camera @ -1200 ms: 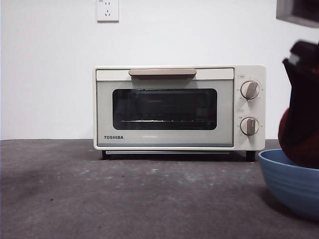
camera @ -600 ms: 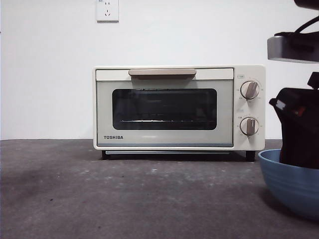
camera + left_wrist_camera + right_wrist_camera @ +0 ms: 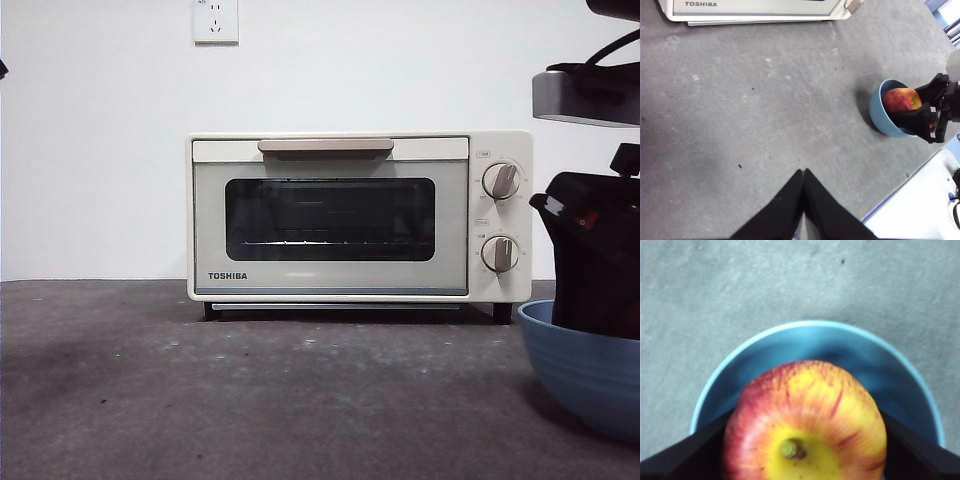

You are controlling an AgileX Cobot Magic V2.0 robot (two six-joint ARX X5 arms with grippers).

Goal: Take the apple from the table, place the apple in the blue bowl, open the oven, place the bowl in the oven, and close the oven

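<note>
The red and yellow apple [image 3: 805, 420] sits low inside the blue bowl [image 3: 815, 340], with a black jaw of my right gripper [image 3: 807, 412] pressed against each of its sides. From the left wrist view, that gripper [image 3: 920, 107] reaches over the bowl [image 3: 877, 112] around the apple [image 3: 900, 99]. At the front view's right edge the right gripper [image 3: 595, 255] dips into the bowl [image 3: 580, 370] and hides the apple. The cream oven [image 3: 330, 215] stands shut at the back of the table [image 3: 250, 400]. My left gripper [image 3: 802, 172] hangs shut and empty above the table.
A wall socket [image 3: 215, 20] sits above the oven. Seen from the left wrist, the table's edge runs close in front of the bowl, with a white surface [image 3: 920, 210] beyond it. Bare grey table lies between the bowl and the oven [image 3: 755, 7].
My right gripper has lowered the apple into the bowl, so the apple no longer shows from the front. Over the last half second the gripper has shifted slightly left.
</note>
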